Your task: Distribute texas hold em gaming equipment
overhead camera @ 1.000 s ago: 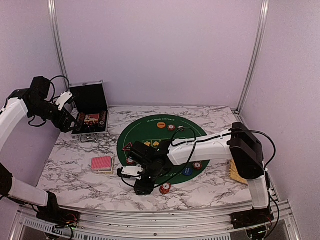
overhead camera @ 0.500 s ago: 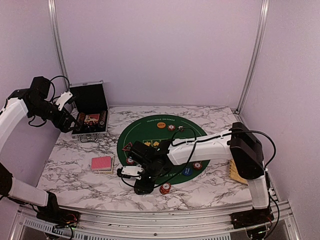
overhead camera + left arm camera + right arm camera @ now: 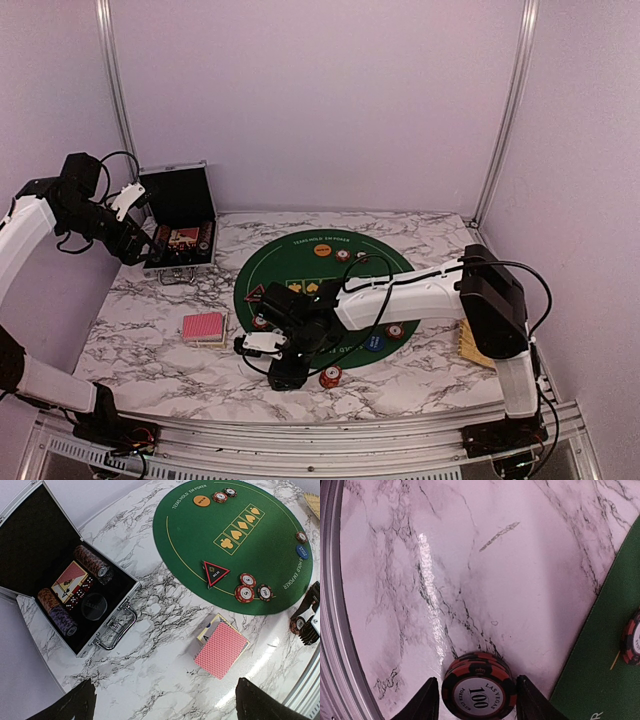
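The marble table (image 3: 150,330) carries a round green mat (image 3: 200,545), and an open black case (image 3: 30,545) sits at the far left corner. Your left gripper (image 3: 170,702) hovers near the case with its fingers spread wide, holding nothing. The red-backed cards (image 3: 222,649) lie stacked on bare marble just off the mat. Your right gripper (image 3: 477,700) straddles a stack of red-and-black chips, the top one marked 100. The stack stands on marble beside the mat's near edge. The fingers are not pressing it.
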`<state>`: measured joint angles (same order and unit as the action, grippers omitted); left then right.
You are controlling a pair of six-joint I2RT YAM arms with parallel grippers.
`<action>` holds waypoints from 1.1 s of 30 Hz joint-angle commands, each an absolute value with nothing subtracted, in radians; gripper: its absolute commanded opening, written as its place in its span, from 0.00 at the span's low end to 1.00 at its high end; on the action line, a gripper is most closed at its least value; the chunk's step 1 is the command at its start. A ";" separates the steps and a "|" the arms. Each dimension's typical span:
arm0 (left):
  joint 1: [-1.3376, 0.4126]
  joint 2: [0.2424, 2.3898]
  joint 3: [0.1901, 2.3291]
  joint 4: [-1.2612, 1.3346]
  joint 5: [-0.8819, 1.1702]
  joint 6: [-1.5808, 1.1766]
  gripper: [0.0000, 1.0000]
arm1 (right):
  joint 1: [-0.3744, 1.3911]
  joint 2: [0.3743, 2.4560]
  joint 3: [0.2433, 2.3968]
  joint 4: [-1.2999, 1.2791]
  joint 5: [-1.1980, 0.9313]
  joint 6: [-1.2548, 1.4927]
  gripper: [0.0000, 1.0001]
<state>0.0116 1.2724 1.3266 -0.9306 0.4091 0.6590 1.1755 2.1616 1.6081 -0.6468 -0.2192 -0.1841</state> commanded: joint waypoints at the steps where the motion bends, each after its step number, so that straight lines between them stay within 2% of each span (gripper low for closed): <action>1: 0.008 1.252 1.333 -0.968 0.413 0.664 0.99 | 1.186 2.112 1.643 -0.650 -0.224 -0.176 0.52; 4: 0.008 1.253 1.333 -0.968 0.413 0.664 0.99 | 1.186 2.107 1.643 -0.647 -0.224 -0.176 0.52; 16: 0.008 1.251 1.334 -0.967 0.412 0.664 0.99 | 1.187 2.104 1.639 -0.645 -0.235 -0.169 0.43; 18: 0.008 1.250 1.334 -0.968 0.412 0.664 0.99 | 1.187 2.112 1.633 -0.645 -0.238 -0.169 0.47; 21: 0.008 1.246 1.332 -0.968 0.411 0.666 0.99 | 1.186 2.125 1.627 -0.650 -0.226 -0.170 0.58; 24: 0.008 1.245 1.329 -0.968 0.410 0.667 0.99 | 1.186 2.133 1.624 -0.652 -0.214 -0.172 0.63; 29: 0.008 1.243 1.328 -0.968 0.405 0.668 0.99 | 1.187 2.139 1.629 -0.640 -0.207 -0.172 0.62; 33: 0.008 1.241 1.331 -0.967 0.404 0.669 0.99 | 1.186 2.146 1.631 -0.644 -0.213 -0.173 0.57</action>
